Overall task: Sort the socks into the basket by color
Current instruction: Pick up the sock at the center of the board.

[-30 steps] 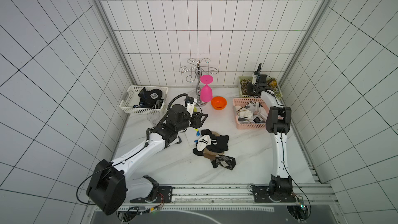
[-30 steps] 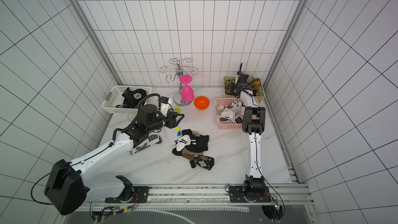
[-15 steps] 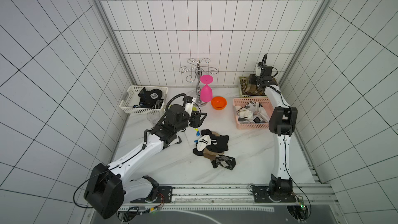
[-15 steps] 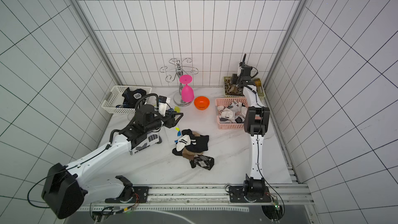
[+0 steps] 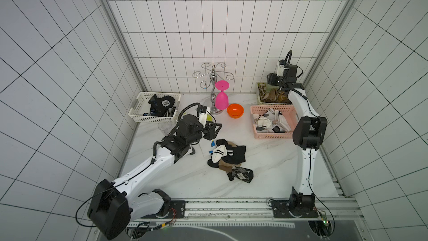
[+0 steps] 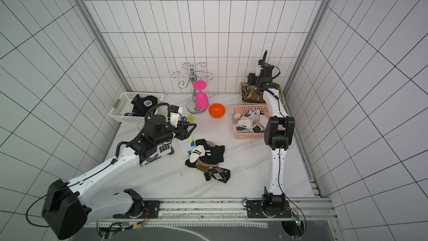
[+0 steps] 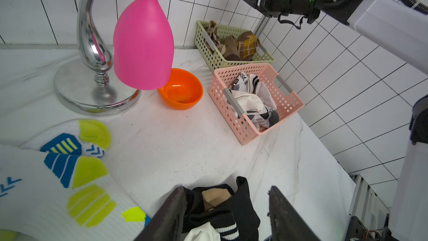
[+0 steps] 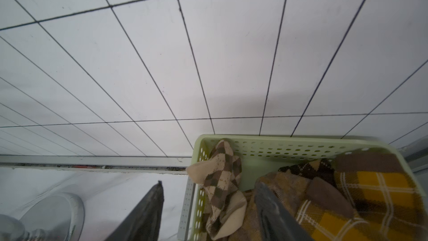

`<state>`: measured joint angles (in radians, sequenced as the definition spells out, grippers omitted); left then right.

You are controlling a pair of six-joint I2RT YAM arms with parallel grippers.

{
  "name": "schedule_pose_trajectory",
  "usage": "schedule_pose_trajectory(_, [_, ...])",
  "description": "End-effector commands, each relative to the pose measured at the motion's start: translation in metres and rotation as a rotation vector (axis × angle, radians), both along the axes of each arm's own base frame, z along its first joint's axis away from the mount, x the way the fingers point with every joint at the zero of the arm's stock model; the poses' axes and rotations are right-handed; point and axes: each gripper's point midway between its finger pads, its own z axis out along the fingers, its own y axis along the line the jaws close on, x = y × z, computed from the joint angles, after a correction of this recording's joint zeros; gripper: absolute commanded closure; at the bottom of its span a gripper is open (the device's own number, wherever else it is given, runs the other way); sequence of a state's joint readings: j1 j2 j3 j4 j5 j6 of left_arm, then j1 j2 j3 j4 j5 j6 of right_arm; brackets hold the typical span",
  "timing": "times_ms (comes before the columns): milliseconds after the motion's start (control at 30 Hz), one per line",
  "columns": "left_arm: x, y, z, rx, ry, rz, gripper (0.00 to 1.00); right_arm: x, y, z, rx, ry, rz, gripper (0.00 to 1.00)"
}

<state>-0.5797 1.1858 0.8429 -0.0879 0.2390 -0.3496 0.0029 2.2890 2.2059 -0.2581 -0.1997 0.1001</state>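
**Brown sock dropped off, right arm backing out**

Right gripper (image 8: 209,181) was down in the green basket (image 8: 266,139) a second ago with its fingers much closer together. Now it's lifted above the rim and they're spread wide with nothing between them. My read is that a brown one just got delivered, so that's one fewer to sort.

The brown socks (image 7: 240,45) sit bunched in there, soft lumpy knits in argyle and yellow plaid. One is draped against the perforated wall.

Left gripper (image 7: 227,195) has barely budged. It hangs just over the leftover pile (image 5: 229,158) mid-table, fingers moderately apart and empty. That pile is a floppy tangle of black, striped white, tan and one black argyle sock.

A ribbed white sock (image 7: 69,193) with yellow-blue print lies beside the pile, near the left arm.

The whites are in the pink basket (image 5: 273,135) and the blacks in the white basket (image 5: 139,117), both rigid holey plastic. Between those two stand a shiny chrome rack (image 7: 92,66), a smooth pink goblet (image 7: 143,42) and a glossy orange bowl (image 7: 180,91).
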Motion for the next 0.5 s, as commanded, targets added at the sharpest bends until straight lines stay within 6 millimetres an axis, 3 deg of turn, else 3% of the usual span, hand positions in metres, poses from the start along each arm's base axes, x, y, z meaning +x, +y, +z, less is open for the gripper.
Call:
schedule_pose_trajectory(0, [-0.007,-0.007,-0.023,0.099,0.033,-0.025,0.41,-0.038,0.045,0.019,0.069,0.042,0.078,0.29])
schedule_pose_trajectory(100, [-0.019,-0.017,-0.04,0.173,0.041,-0.057,0.4,-0.076,0.067,0.023,0.145,0.073,0.098,0.22])
schedule_pose_trajectory(233, [-0.036,-0.033,-0.061,0.249,0.056,-0.11,0.39,-0.127,0.08,0.029,0.25,0.098,0.11,0.18])
schedule_pose_trajectory(467, [-0.078,-0.047,-0.099,0.383,0.183,-0.221,0.41,-0.205,0.111,0.044,0.241,0.092,0.192,0.16])
